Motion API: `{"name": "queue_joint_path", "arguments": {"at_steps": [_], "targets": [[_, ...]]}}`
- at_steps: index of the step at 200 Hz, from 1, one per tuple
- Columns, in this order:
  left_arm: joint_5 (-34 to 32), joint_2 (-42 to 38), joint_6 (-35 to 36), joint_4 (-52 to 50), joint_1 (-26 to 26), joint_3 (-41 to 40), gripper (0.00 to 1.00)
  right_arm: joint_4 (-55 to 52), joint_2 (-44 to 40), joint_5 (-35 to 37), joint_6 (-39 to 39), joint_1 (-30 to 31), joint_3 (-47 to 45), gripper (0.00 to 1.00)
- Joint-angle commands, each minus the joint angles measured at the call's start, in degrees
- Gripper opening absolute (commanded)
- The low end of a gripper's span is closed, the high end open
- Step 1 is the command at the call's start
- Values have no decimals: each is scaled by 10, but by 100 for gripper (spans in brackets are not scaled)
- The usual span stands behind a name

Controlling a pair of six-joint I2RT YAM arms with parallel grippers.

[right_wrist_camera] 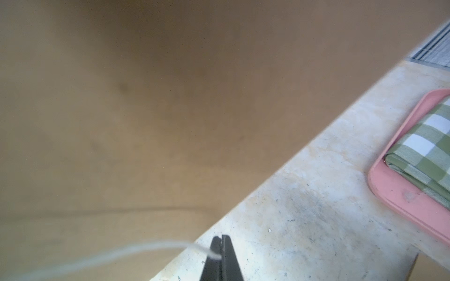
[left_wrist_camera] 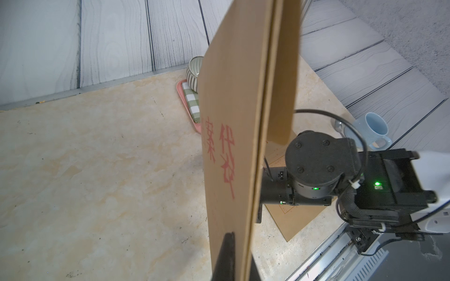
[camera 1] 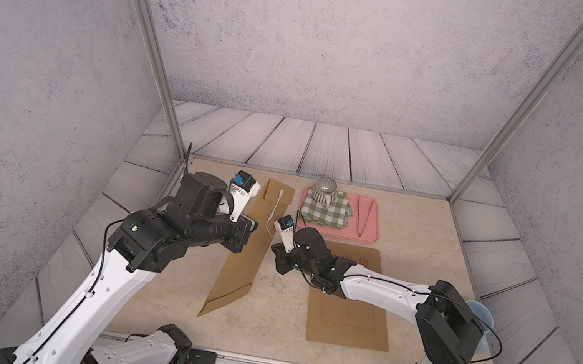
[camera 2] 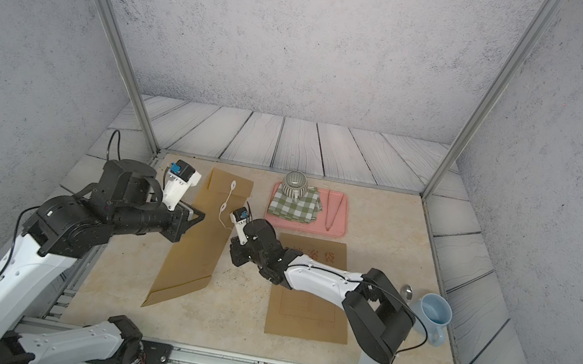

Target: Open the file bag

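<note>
So, in both top views the left gripper clamps the file bag up on edge mid-table, with the right gripper at its string. Left wrist view adds its red lettering. Only the right wrist view shows jaws pinched on that string; a hard yank could slip it free.

Grey textured walls, pale plank panels, beige marbled tabletop, aluminium posts

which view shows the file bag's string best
The right wrist view: the white string ends pinched in the shut right gripper. Both top views show it thin, trailing down the file bag to that gripper. The left wrist view shows only the bag's other side, no string.
</note>
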Motion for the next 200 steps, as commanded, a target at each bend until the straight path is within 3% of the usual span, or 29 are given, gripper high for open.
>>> {"name": "queue_joint_path", "arguments": {"at_steps": [1,38,78,132,200], "targets": [[-12,-8,-3,24,-1,-25,0,-49,-44,62,-6,-24,-10,0],[-1,-13,-20,55,0,-59,0,-98,-104,67,-18,-98,-27,0],[4,-7,-23,75,5,-83,0,-157,-148,95,-33,-137,12,0],[38,-2,-30,99,26,-121,0,-222,-174,122,-56,-140,90,0],[68,11,-41,136,41,-166,0,-264,-232,68,-57,-129,172,0]]}}
